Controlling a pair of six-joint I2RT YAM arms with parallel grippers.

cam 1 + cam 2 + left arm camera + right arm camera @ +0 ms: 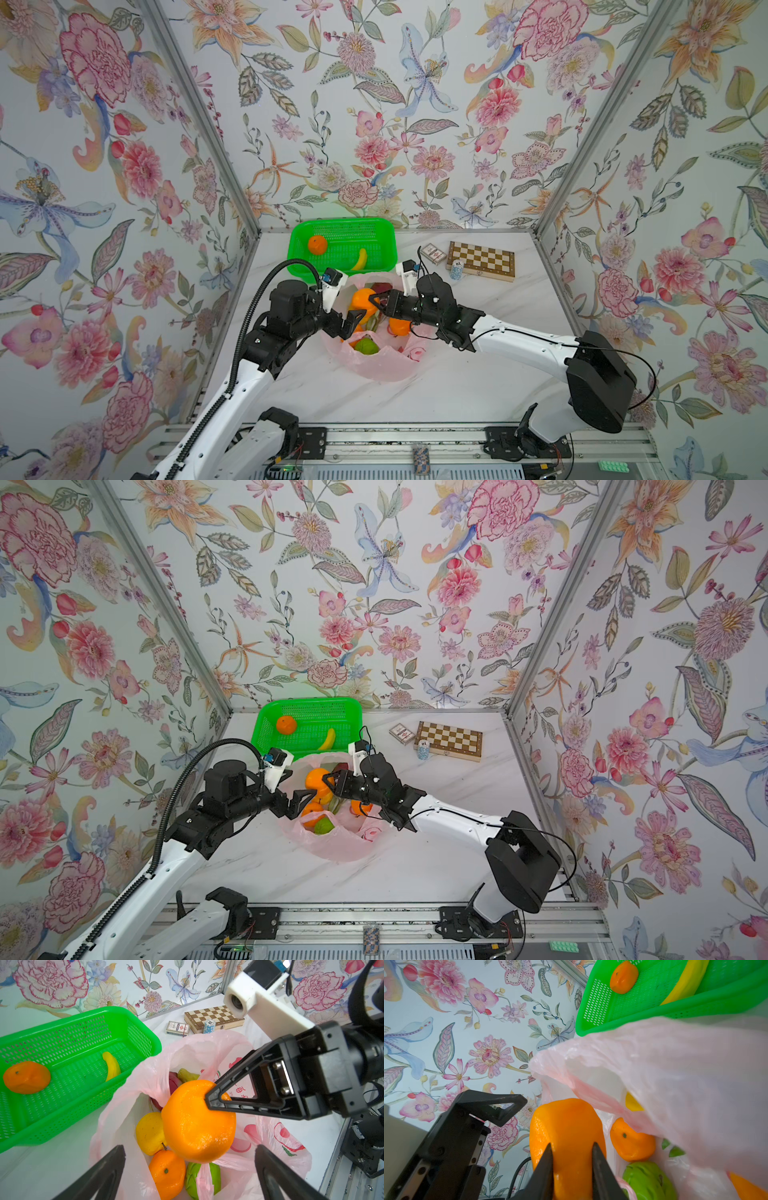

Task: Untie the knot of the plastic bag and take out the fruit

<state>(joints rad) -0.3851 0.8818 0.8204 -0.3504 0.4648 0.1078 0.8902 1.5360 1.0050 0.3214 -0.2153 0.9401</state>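
Observation:
The pink plastic bag (386, 365) (345, 848) lies mid-table with its mouth gaping open; the knot is out of view. My right gripper (376, 302) (572, 1145) is shut on a big orange (362, 300) (197, 1124) (566, 1120), held just over the bag's mouth. At the bag's left side my left gripper (353, 322) (190, 1147) is open, its fingers spread wide near that orange and touching nothing. Inside the bag lie a yellow fruit (149, 1132), a smaller orange (168, 1172), a green fruit (193, 1178) and a dark red fruit (173, 1084).
Behind the bag stands a green basket (340, 221) holding an orange (317, 244) and a small banana (360, 259). At the back right lie a chessboard (482, 259), a card box (433, 252) and a chip stack (456, 269). Flowered walls close in three sides.

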